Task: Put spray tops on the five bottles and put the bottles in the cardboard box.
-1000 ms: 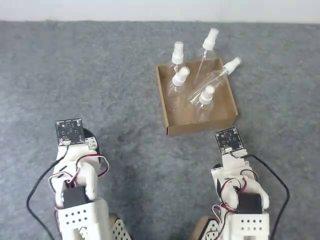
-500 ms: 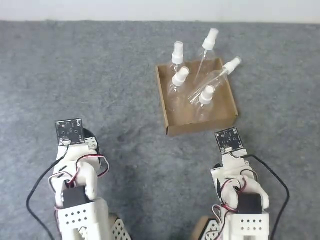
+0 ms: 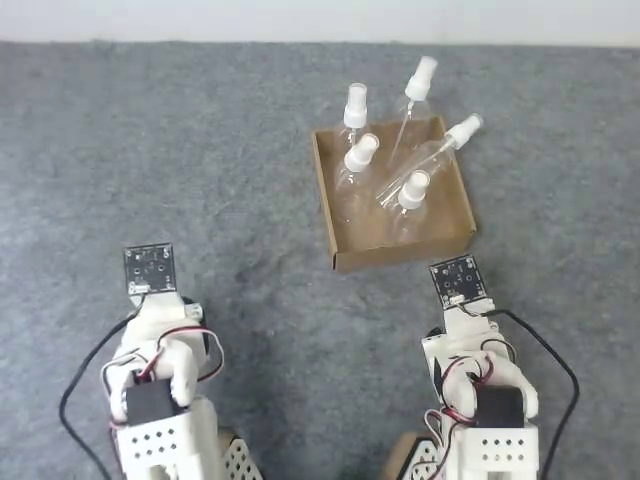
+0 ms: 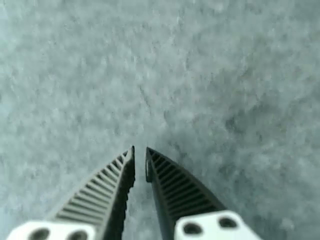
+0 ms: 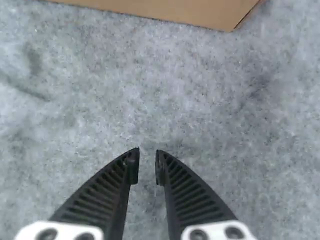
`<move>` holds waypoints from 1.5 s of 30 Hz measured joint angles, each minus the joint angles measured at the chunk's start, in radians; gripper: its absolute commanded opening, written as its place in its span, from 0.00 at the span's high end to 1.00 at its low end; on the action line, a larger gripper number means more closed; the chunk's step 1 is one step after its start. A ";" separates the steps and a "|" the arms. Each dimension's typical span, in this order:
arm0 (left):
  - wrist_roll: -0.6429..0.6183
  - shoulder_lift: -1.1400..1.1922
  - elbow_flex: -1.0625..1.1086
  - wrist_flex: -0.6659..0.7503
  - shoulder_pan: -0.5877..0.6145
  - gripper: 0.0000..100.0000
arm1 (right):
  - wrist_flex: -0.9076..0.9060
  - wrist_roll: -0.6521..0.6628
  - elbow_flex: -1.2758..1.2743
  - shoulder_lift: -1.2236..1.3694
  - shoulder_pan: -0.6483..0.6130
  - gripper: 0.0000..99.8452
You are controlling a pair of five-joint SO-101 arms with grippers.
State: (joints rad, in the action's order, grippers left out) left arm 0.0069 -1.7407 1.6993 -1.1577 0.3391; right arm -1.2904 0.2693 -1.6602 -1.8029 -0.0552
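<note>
The left pincer (image 4: 140,150) hangs just above the grey felt-covered worktop (image 4: 210,75). Its ribbed fingers are drawn together to a thin slit, with nothing between them. The right pincer (image 5: 147,152) is likewise nearly closed and empty, with its tips low over the same grey cover.

The cardboard box (image 5: 165,10) sits a short way ahead of the right pincer, its near wall facing the tips. From the left pincer the cardboard box (image 3: 395,255) is ahead and well off to the right.

All five clear bottles (image 3: 352,190) are in the box, each with a white spray top (image 3: 361,152) on it. Three of them lean away from the pincers, their tops reaching past the box's far wall and far right corner.
</note>
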 measured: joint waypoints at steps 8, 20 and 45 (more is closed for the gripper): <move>0.000 -0.060 0.000 -0.100 0.000 0.97 | 0.000 0.000 0.000 0.000 0.000 0.98; 0.000 -0.060 0.000 -0.100 0.000 0.97 | 0.000 0.000 0.000 0.000 0.000 0.98; 0.000 -0.060 0.000 -0.100 0.000 0.97 | 0.000 0.000 0.000 0.000 0.000 0.98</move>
State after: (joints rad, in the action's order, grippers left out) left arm 0.0069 -1.8006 1.6993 -1.2574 0.3391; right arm -1.2904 0.2693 -1.6602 -1.8029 -0.0552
